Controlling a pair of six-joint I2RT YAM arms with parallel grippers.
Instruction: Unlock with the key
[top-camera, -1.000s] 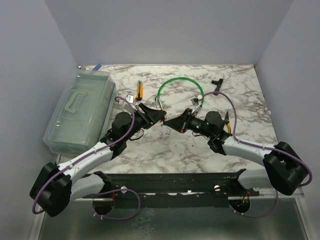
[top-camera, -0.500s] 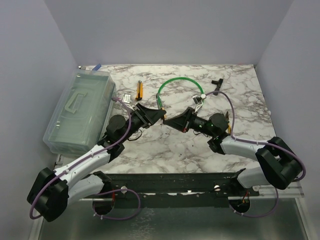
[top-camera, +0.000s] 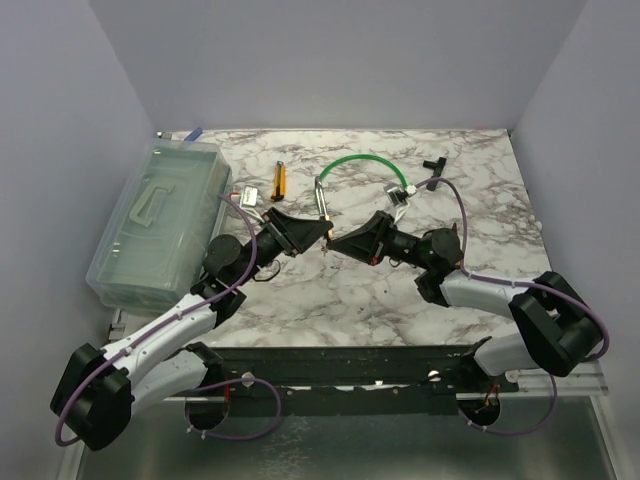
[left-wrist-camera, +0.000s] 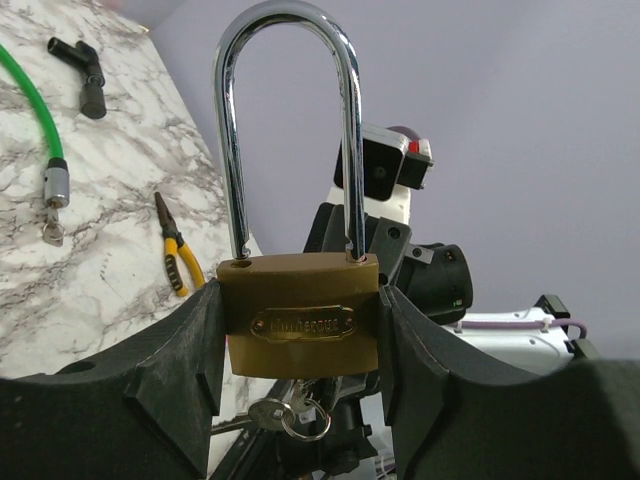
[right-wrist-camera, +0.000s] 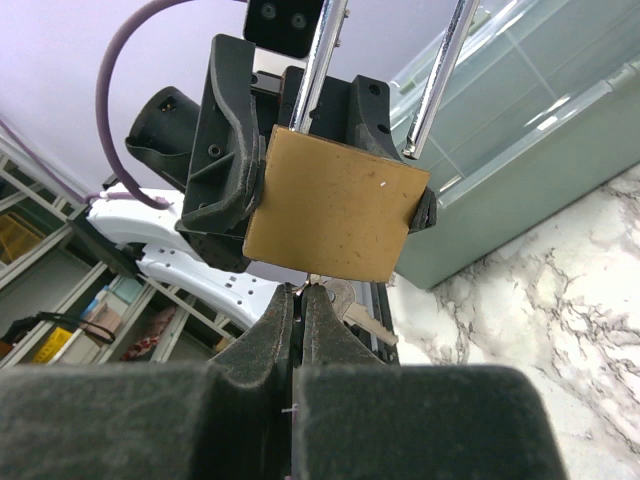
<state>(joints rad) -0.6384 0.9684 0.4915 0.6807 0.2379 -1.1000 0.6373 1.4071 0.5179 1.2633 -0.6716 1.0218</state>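
A clear plastic box (top-camera: 160, 218) sits at the far left of the marble table (top-camera: 340, 295). Beside it the left arm (top-camera: 175, 325) climbs diagonally from its base at the near edge, its wrist close to the box's right wall and its end effector (top-camera: 305, 233) pointing right toward the table's middle. Its fingers (left-wrist-camera: 185, 365) stand partly apart and clamp the brass padlock (left-wrist-camera: 300, 322) by its two sides, with the steel shackle (left-wrist-camera: 290, 120) upright and popped open in the left wrist view. The key (left-wrist-camera: 268, 413) hangs at the padlock's underside, raised above the table between the two arms, with a small ring next to it. The right end effector (right-wrist-camera: 300, 300) is closed, its tips pinching the key just under the padlock's bottom face. The right arm (top-camera: 500, 295) folds at the right edge, and its forearm runs left and low over the table. A green cable loop (top-camera: 365, 163) lies behind the two end effectors.
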